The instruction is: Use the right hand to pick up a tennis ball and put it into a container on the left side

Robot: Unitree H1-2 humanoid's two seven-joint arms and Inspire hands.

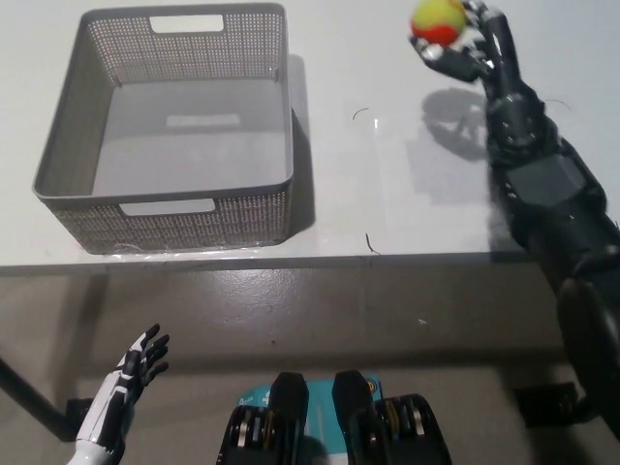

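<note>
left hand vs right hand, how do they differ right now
The left hand is white and hangs below the table edge, open and holding nothing. The right hand is black, raised over the table's far right, shut on the tennis ball. Both are five-fingered.

tennis ball (438, 20) top cropped, left hand (124, 387) forearm cut off

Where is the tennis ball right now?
In the head view the tennis ball is at the top right, held in the black right hand above the white table, well to the right of the grey basket.
</note>
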